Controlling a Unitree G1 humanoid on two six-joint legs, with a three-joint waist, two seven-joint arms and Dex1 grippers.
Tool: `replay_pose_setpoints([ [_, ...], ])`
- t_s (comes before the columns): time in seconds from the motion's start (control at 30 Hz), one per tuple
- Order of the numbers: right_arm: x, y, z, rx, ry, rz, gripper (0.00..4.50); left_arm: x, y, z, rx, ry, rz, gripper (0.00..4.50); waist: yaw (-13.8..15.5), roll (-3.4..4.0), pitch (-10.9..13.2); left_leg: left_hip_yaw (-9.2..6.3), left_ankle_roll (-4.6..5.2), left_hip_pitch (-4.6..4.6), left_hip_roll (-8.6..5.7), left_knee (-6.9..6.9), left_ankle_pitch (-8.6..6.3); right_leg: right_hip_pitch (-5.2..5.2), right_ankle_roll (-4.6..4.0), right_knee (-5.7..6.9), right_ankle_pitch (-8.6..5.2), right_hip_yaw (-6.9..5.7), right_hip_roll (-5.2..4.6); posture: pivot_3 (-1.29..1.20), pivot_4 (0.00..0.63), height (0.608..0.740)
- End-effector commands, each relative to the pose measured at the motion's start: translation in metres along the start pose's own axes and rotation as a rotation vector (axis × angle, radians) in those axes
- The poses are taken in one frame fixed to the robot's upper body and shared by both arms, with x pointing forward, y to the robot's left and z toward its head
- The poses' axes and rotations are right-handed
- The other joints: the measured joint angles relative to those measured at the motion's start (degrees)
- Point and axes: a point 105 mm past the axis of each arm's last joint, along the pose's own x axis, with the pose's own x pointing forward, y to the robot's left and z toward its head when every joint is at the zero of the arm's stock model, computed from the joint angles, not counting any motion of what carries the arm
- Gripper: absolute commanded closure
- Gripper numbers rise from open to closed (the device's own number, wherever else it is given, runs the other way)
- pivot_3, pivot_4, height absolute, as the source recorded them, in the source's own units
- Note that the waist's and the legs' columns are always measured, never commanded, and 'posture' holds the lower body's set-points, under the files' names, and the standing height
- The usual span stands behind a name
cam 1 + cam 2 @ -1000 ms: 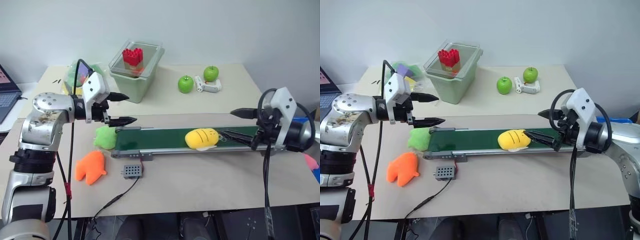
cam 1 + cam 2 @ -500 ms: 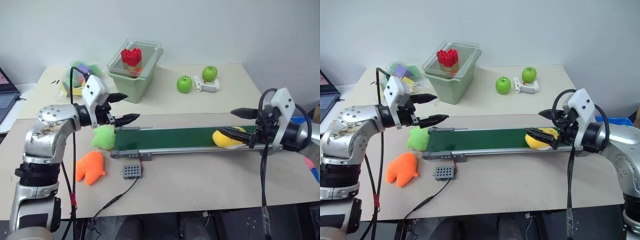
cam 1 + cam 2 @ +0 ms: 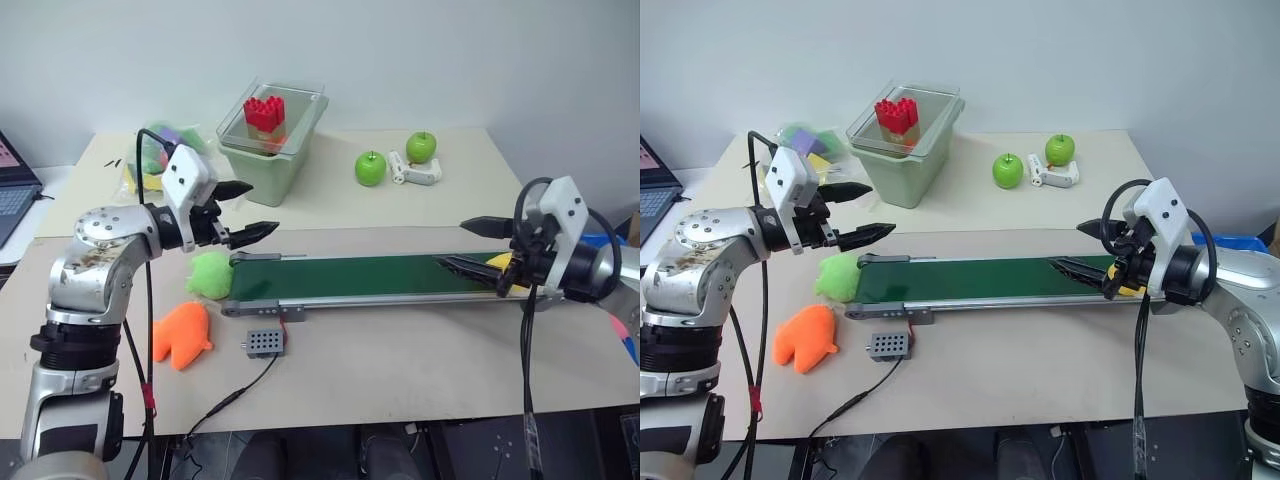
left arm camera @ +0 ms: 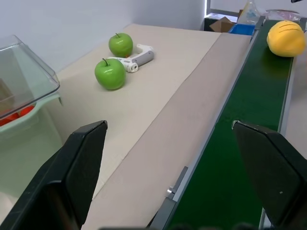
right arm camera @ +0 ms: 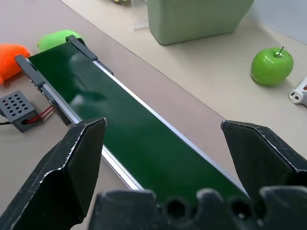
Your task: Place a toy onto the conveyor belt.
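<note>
The toy (image 4: 286, 38) lies on the belt's (image 3: 350, 277) far right end, beneath and behind the right gripper. It looks soft and light; pinch its middle. The left gripper (image 3: 251, 208) gapes empty above the belt's left end.

1. The left arm, silver metal with a white wrist housing, reaches in from the robot's left side, bent at the elbow, forearm close to level.
2. The left pincer (image 3: 250, 208) points toward the robot's right, its two black fingers spread wide apart with nothing between them.
3. In the left wrist view both black fingers (image 4: 79, 163) stand far apart at the frame's edges.
4. The right arm comes in from the robot's right, with a black cable looping over its white wrist housing.
5. The right pincer (image 3: 1090, 246) points toward the robot's left, tilted slightly downward, fingers parted wide and gripping nothing.
</note>
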Motion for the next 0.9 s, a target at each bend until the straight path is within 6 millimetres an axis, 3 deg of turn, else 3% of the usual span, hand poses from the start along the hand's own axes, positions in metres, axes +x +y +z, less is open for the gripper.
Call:
replay_pose_setpoints([
  [0.03, -0.0032, -0.0013, 0.0141, -0.061, -0.041, -0.012, 0.0, -0.0006, 0.0028, 0.014, 0.038, -0.045, 0.004, 0.04, -0.04, 0.0, 0.0, 0.0, 0.0, 0.0, 0.0, 0.0, 0.0, 0.0, 0.0, 0.0, 0.0, 0.0, 0.0, 0.0, 0.15, 0.74],
  [0.9, -0.0019, -0.0026, 0.0153, -0.064, -0.043, -0.016, 0.0, 0.0031, 0.0099, 0.0196, 0.05, -0.061, 0.019, 0.04, 0.0, 0.0, 0.0, 0.0, 0.0, -0.01, 0.0, 0.0, 0.0, 0.0, 0.0, -0.01, 0.0, 0.0, 0.0, 0.0, 0.15, 0.74],
])
